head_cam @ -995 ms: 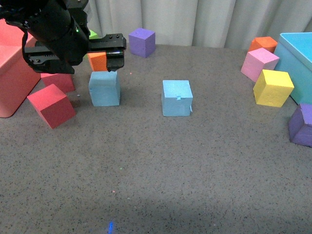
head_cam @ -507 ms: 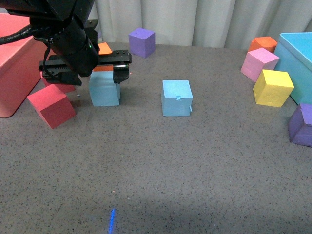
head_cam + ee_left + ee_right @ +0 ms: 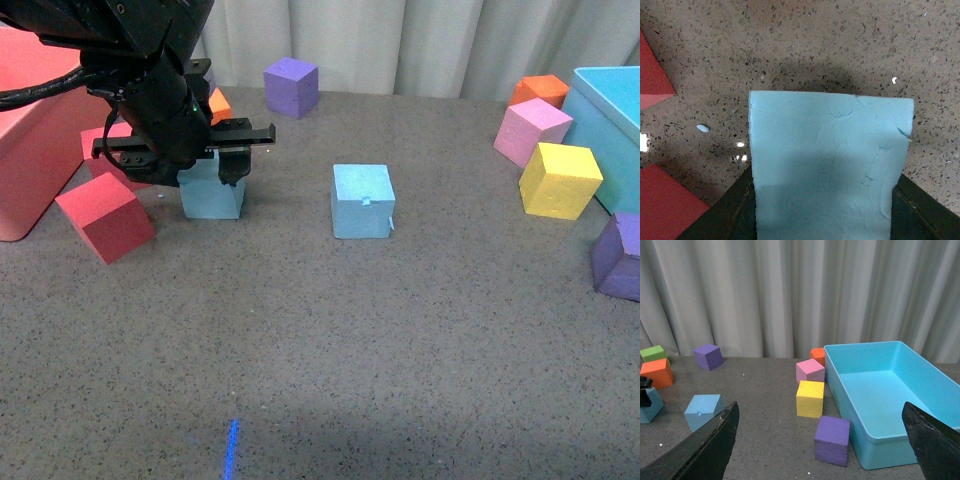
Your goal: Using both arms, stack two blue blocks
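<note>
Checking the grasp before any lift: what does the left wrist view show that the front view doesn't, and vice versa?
Left wrist only: the dark fingers flanking both sides of the left blue block, plus pale crumbs on the table. Front only: the notched blue block, standing apart from it, and the left arm above. Both: the same left blue block and the red cubes beside it.
</note>
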